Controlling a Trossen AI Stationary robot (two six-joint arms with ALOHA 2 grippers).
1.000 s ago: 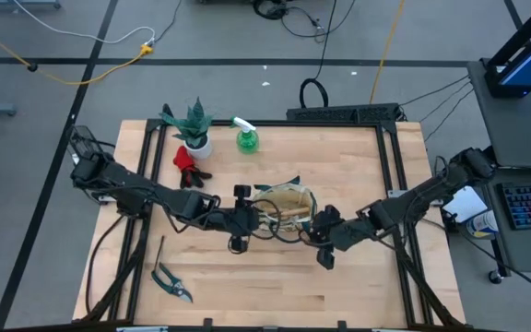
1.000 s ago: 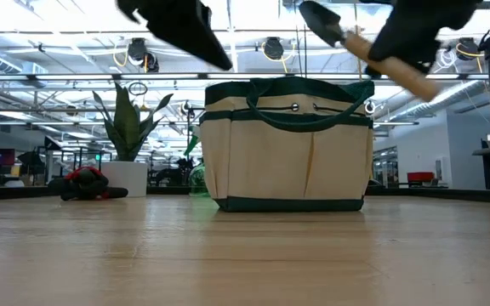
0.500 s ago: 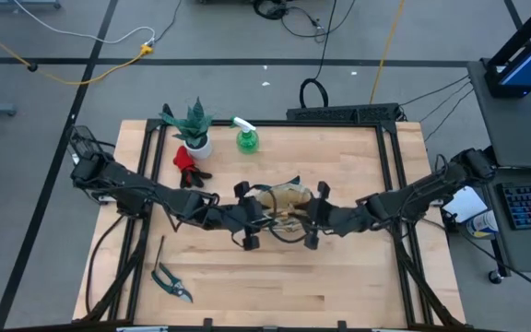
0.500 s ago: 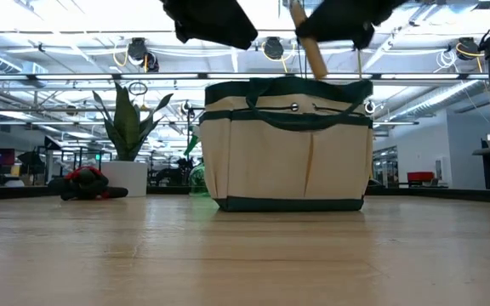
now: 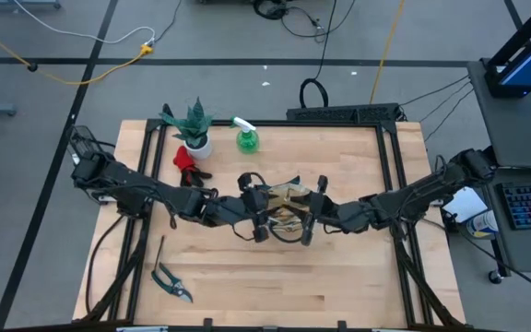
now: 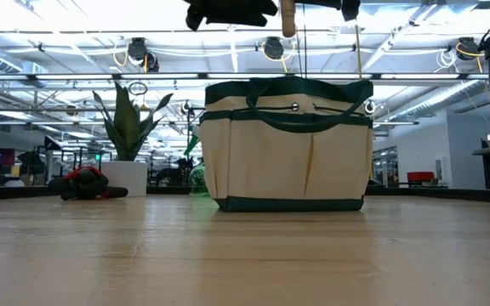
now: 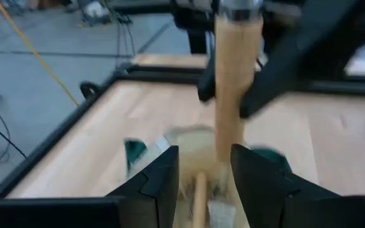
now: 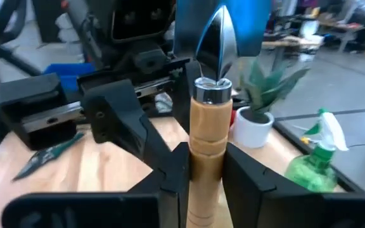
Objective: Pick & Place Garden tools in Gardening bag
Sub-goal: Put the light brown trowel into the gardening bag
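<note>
The beige gardening bag (image 6: 287, 144) stands upright at the table's middle, also in the high view (image 5: 289, 195). My right gripper (image 8: 206, 158) is shut on a wooden-handled trowel (image 8: 215, 44), which it carries above the bag's opening. My left gripper (image 7: 204, 152) hovers open over the bag's left rim (image 5: 261, 219), facing the trowel, with nothing between its fingers. Another wooden handle (image 7: 199, 196) sticks up inside the bag. Dark pruning shears (image 5: 171, 284) and a thin tool (image 5: 159, 251) lie near the front left. A red item (image 5: 186, 164) and the green spray bottle (image 5: 245, 136) sit at the back. My right gripper pinches the trowel's wooden handle (image 8: 206, 136) between its two fingers, a little below the metal collar. The fingers come in level from the table's right and lie across the handle. The trowel is upright and lifted clear, blade up, its handle end (image 6: 287, 21) pointing down above the bag.
A spiky green plant in a white pot (image 5: 193, 129) stands at the back left beside the red item. Bare wooden tabletop (image 5: 275, 286) lies in front of the bag. The table's dark frame rail (image 5: 396, 184) runs along the right.
My right gripper has risen and gone toward the bag, turning the trowel from a slant to upright, handle end down above the opening. My left gripper has risen and shifted toward the table's right, over the bag's left rim, rolling as it went.
</note>
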